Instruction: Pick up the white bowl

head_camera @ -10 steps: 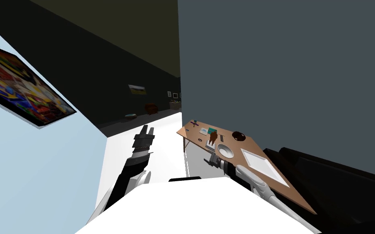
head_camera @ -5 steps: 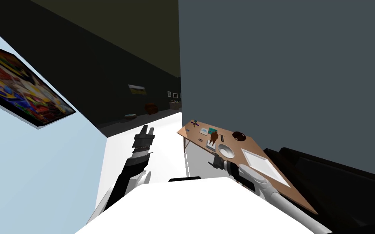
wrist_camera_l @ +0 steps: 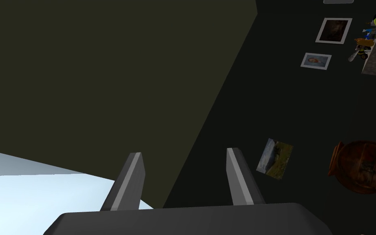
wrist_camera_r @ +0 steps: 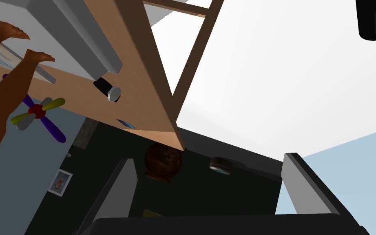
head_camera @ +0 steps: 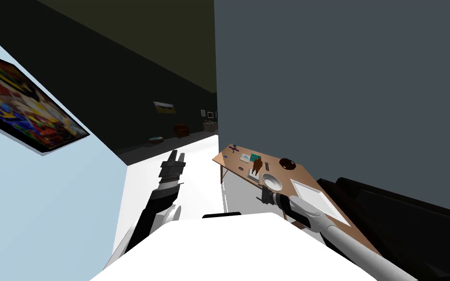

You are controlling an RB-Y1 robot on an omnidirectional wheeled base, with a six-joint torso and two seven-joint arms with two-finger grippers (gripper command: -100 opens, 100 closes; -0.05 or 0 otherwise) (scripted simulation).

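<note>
The white bowl (head_camera: 271, 181) stands upright on a brown wooden table (head_camera: 298, 175), close to its near long edge. My right gripper (head_camera: 264, 196) hangs at that edge, just short of the bowl and slightly below its rim. In the right wrist view the right gripper (wrist_camera_r: 209, 163) is open with nothing between its fingers, and the table edge (wrist_camera_r: 142, 81) runs ahead of it. My left gripper (head_camera: 175, 157) is raised over the white floor, well left of the table. In the left wrist view the left gripper (wrist_camera_l: 183, 159) is open and empty.
On the table are a white flat tray (head_camera: 319, 201) beside the bowl, a dark bowl (head_camera: 287, 164), a brown figurine (head_camera: 256, 166) and small items at the far end. A dark grey wall (head_camera: 346, 97) backs the table. A dark sofa (head_camera: 404, 214) lies to its right.
My right arm has moved to the right, bringing its gripper closer to the table's near edge and the white bowl. The left arm and the objects on the table have stayed still.
</note>
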